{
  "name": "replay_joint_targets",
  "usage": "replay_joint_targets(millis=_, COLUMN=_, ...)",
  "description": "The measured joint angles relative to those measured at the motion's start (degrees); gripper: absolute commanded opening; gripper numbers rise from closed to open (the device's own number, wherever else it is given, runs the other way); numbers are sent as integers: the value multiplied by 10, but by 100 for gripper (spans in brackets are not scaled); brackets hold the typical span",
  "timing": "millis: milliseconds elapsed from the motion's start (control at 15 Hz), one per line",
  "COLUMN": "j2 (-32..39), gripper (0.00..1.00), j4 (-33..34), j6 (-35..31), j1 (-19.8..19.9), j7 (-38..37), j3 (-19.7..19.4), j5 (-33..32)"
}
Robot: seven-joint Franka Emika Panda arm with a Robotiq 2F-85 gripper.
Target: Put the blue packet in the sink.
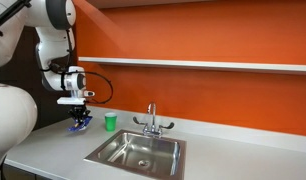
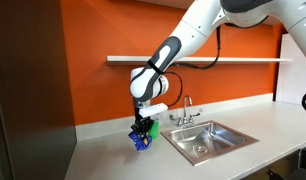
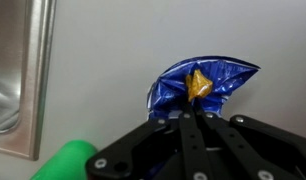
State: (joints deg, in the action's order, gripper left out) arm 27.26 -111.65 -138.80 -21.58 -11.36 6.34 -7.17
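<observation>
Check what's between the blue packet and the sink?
A green cup stands roughly between the blue packet and the sink, set toward the wall, in an exterior view. Otherwise bare counter.

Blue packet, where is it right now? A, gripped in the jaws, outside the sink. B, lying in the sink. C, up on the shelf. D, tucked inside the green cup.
A: the gripper has its jaws shut on the blue packet over the counter, beside the sink.
</observation>
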Motion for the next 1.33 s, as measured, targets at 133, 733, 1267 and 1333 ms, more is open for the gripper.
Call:
replay_joint_targets(millis=133, j2=-12, gripper=1, j4=-1, j6=3, j1=1, j7=-12, j3=-12, j5=0)
replay_joint_targets(millis=733, j2=-62, gripper=1, j4=-40, j6=3, j1=44, j7=-52, j3=-66, j5=0)
replay_joint_targets(millis=1267, j2=-106, gripper=1, j4=-103, j6=-6, j1=108, j7=-73, j3=-104, j5=0)
replay_joint_targets(millis=1333, j2=-110, gripper=1, j4=-111, j6=-9, j1=116, j7=-75, j3=-109, j5=0)
